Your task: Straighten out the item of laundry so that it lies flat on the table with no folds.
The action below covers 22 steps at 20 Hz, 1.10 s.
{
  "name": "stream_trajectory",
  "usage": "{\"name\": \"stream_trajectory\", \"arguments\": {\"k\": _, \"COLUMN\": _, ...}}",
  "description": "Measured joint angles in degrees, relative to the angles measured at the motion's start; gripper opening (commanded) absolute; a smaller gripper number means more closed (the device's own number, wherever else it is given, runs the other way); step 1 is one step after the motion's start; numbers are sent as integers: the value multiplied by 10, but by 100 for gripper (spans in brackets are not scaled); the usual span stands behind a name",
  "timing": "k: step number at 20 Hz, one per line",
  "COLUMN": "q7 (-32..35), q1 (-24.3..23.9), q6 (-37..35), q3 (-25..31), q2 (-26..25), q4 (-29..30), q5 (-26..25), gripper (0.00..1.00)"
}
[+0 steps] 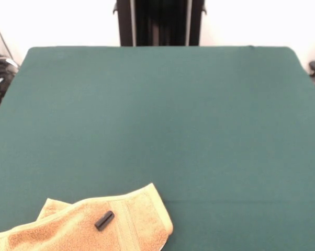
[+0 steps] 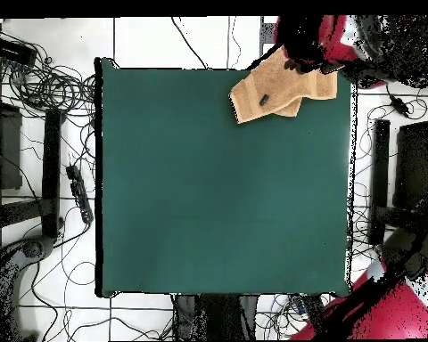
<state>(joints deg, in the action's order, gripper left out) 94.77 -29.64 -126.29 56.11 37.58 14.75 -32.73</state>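
Note:
The golden-orange towel (image 1: 68,230) lies crumpled at the table's near left corner in the front view and runs off the bottom edge. A ribbed band crosses it and one corner is folded up behind. A small black cylinder (image 1: 104,220) lies on it. In the overhead view the towel (image 2: 284,85) is at the top right corner of the green table (image 2: 209,196), with the cylinder (image 2: 264,99) on it. Red and black arm parts (image 2: 329,40) hang over the towel's end there. I cannot make out the gripper itself. The front view shows no arm.
A black pedestal (image 1: 160,23) with no arm on it stands behind the table's far edge. Cables and black stands (image 2: 48,142) lie on the floor around the table. More red arm (image 2: 374,307) shows at the overhead view's bottom right.

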Motion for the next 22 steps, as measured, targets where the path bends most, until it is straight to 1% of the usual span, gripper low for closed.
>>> {"name": "stream_trajectory", "arguments": {"k": 4, "q7": 0, "q1": -1, "q6": -2, "q3": 4, "q2": -2, "q4": 0, "q5": -10, "gripper": 0}}
{"name": "stream_trajectory", "arguments": {"k": 12, "q7": 0, "q1": -18, "q6": -3, "q3": 8, "q2": 7, "q4": 1, "q5": -1, "gripper": 0}}
{"name": "stream_trajectory", "arguments": {"k": 17, "q7": 0, "q1": -19, "q6": -3, "q3": 8, "q2": 18, "q4": 4, "q5": -1, "gripper": 0}}
{"name": "stream_trajectory", "arguments": {"k": 22, "q7": 0, "q1": -19, "q6": -3, "q3": 8, "q2": 36, "q4": 19, "q5": 19, "gripper": 0}}
